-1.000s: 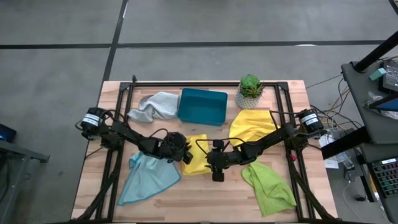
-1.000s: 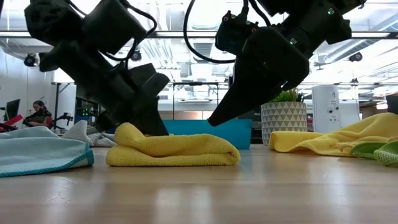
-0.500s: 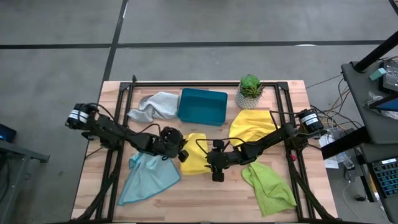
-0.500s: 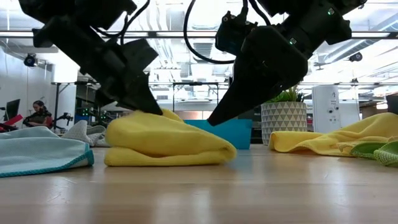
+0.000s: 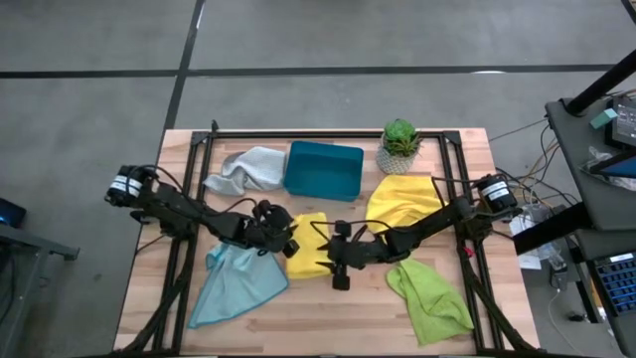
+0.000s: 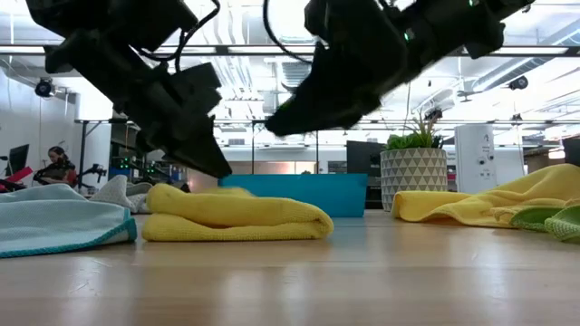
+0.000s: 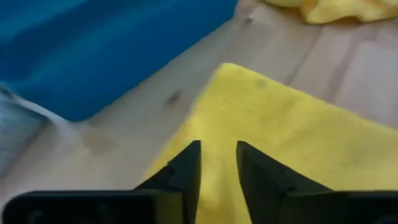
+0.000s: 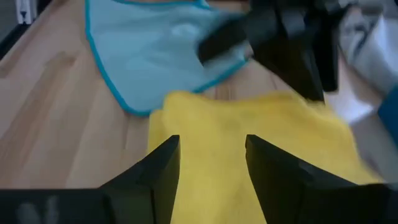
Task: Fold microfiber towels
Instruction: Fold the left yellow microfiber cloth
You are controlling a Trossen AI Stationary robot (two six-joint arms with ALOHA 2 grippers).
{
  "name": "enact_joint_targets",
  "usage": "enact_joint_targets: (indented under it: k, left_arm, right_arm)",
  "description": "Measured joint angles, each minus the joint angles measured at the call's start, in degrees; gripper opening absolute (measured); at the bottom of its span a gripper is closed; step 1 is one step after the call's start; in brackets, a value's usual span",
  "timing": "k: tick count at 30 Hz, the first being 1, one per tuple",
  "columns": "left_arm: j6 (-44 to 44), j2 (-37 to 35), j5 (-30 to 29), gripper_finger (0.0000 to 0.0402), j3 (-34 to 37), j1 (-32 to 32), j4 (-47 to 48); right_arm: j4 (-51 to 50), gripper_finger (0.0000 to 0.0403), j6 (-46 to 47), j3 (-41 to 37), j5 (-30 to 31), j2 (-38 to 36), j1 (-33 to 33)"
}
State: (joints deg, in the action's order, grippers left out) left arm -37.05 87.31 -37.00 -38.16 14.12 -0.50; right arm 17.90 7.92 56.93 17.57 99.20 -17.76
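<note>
The folded yellow microfiber towel (image 5: 309, 258) was seen lying flat at the table's middle, its long axis running near to far, between the two grippers. The left gripper (image 5: 289, 243) was held just above the towel's left edge, fingers (image 7: 189, 171) narrowly parted with nothing between them. The right gripper (image 5: 332, 261) was raised over its right edge, fingers (image 8: 160, 168) partly open and empty. The light blue square cloth (image 5: 235, 284) lay just left, touching the wooden table (image 5: 328, 318).
</note>
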Motion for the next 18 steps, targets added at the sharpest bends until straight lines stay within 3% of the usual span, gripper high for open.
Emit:
enact_joint_targets:
  k: [8,13,18]
  left_arm:
    - [6.17,-5.74,0.24,0.013,-0.57,0.25,0.23]
    - [6.46,-11.92,0.21,0.013,0.17,0.04,3.81]
    - [5.58,-16.6,0.23,0.013,0.7,-0.19,9.37]
  right_arm:
    - [-13.37,0.0173,3.46,9.37,0.07,-0.66,-0.52]
    - [-24.75,0.0173,-2.46,16.56,0.02,-0.66,0.02]
    - [-25.73,0.0173,-5.44,20.25,0.01,-0.66,0.49]
